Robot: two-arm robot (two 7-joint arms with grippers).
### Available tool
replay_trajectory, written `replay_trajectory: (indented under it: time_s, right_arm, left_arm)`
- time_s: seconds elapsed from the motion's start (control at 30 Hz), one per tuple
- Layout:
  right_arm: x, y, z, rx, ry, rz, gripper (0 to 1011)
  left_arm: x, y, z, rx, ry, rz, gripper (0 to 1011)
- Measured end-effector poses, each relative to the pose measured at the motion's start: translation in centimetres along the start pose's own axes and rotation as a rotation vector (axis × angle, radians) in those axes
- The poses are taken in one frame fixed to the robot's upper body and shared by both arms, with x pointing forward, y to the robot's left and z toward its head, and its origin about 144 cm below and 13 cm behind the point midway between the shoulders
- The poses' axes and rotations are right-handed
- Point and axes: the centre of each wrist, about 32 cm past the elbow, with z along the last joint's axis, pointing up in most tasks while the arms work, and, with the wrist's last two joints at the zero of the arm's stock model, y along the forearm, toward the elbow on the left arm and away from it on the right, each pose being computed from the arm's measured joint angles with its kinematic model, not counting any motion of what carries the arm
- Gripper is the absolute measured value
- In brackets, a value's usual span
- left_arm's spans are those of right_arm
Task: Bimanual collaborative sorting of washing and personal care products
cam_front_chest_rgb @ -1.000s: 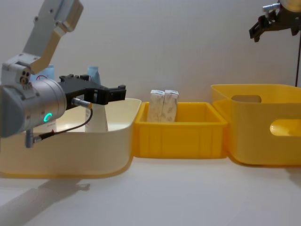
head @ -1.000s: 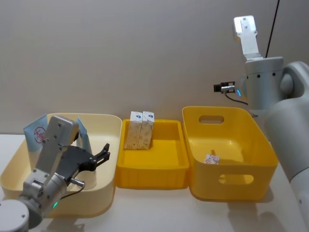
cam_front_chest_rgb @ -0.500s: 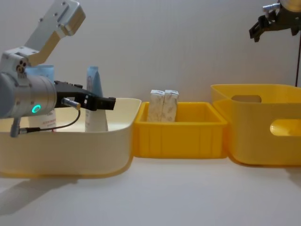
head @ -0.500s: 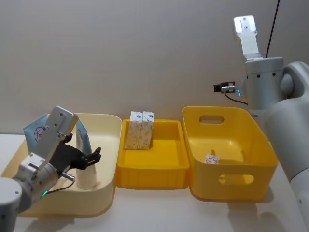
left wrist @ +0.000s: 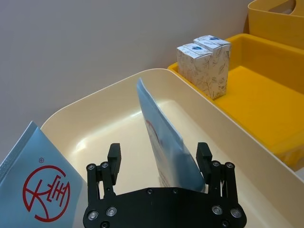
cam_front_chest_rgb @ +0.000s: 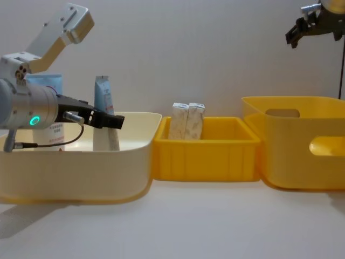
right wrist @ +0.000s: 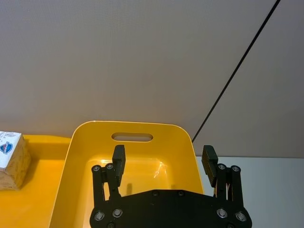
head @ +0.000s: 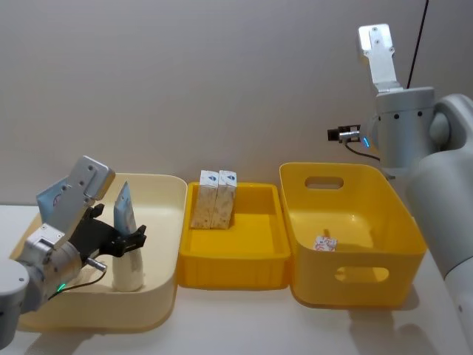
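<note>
A pale blue-and-white squeeze tube (head: 123, 238) (left wrist: 164, 147) (cam_front_chest_rgb: 102, 100) stands upright in the cream bin (head: 167, 194). My left gripper (head: 127, 241) (left wrist: 159, 159) (cam_front_chest_rgb: 108, 121) is open with its fingers on either side of this tube. A second tube with a red round logo (left wrist: 42, 190) (head: 50, 195) leans at the bin's far left. Two speckled cartons (head: 213, 198) (left wrist: 204, 64) (cam_front_chest_rgb: 187, 121) stand side by side in the middle yellow tray (head: 236, 260). A small red-marked carton (head: 324, 242) lies in the right yellow bin (head: 355, 282). My right gripper (head: 340, 134) (right wrist: 163, 161) (cam_front_chest_rgb: 304, 26) hangs open high above that bin.
The three containers stand in a row against a plain wall, touching side by side. The white tabletop (cam_front_chest_rgb: 205, 221) stretches in front of them. A thin black cable (head: 415, 44) runs down the wall behind my right arm.
My left gripper has drawn back to the left and lower into the cream bin, so the upright tube now stands between its fingers. The right arm has not moved.
</note>
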Motion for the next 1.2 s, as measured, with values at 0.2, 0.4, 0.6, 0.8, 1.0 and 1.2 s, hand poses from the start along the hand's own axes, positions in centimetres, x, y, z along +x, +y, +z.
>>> replay_trajectory:
  time_s: [0.2,0.4,0.6,0.8,1.0,1.2]
  right_arm:
    - [0.0,0.0,0.0,0.0,0.0,0.0,1001]
    - [0.0,0.0,0.0,0.0,0.0,0.0,1001]
    - [0.0,0.0,0.0,0.0,0.0,0.0,1001]
    - [0.0,0.0,0.0,0.0,0.0,0.0,1001]
    - [0.0,0.0,0.0,0.0,0.0,0.0,1001]
    - [0.0,0.0,0.0,0.0,0.0,0.0,1001]
  left_arm:
    - [0.26,-0.12,0.09,0.01,-0.002,0.001,906]
    - [0.43,-0.2,0.15,0.017,-0.003,0.001,703]
    - [0.53,-0.24,0.2,0.02,-0.004,0.001,530]
    - [0.6,-0.26,0.2,0.023,-0.005,0.001,415]
    - [0.65,-0.28,0.21,0.024,-0.005,0.002,374]
    - [0.67,-0.28,0.22,0.025,-0.005,0.002,336]
